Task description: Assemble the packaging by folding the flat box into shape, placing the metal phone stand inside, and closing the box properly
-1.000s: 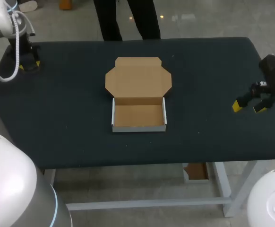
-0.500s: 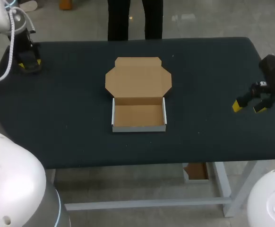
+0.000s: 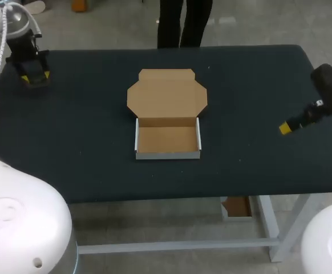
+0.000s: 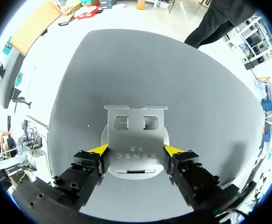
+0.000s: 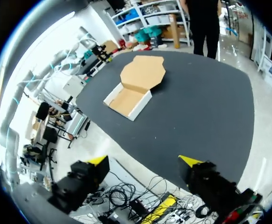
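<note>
1. The box (image 3: 167, 140) sits open in the middle of the desk (image 3: 257, 85). Its lid lies flat behind it.
2. The metal phone stand (image 4: 136, 133) is in the left gripper, above the far left corner of the desk.
3. The left gripper (image 4: 136, 150) is closed on the stand. It holds the stand above the desk.
4. The right gripper (image 5: 143, 161) is wide open at the right edge of the desk. It holds nothing.

The box (image 3: 167, 140) sits mid-table (image 3: 86, 142), its tray toward the near edge and its lid flap (image 3: 166, 94) lying flat on the table behind it, toward the far edge. The metal phone stand (image 4: 136, 147) is held above the far left corner, off the table, between the fingers of the left gripper (image 3: 33, 73). The right gripper (image 5: 144, 161) hangs at the right edge, well apart from the box.
</note>
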You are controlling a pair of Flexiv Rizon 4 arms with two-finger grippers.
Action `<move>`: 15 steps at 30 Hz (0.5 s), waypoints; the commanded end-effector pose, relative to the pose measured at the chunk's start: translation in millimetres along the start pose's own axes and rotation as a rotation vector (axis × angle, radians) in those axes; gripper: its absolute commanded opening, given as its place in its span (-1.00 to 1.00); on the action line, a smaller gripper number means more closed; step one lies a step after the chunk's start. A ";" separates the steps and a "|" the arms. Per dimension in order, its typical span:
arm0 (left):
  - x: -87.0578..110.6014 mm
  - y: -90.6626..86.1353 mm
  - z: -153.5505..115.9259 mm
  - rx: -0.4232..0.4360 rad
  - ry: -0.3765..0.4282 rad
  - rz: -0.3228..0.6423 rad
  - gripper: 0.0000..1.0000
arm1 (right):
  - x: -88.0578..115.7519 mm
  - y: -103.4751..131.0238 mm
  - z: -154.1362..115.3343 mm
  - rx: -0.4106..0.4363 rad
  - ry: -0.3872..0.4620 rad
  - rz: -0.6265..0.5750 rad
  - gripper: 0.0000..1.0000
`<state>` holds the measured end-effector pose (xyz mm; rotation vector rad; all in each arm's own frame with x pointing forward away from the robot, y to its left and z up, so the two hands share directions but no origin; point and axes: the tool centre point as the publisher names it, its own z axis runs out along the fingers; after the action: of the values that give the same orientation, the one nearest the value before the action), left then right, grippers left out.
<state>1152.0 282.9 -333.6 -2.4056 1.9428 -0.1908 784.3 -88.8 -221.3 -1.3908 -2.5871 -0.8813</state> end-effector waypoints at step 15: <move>23.6 78.4 -46.5 0.175 -0.046 0.056 -1.00 | -9.9 8.0 -13.3 0.037 -0.058 -0.453 1.00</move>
<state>1096.2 251.4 -302.7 -2.3299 1.9839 -0.1528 798.3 -108.1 -211.1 -0.8098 -2.9719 -0.8659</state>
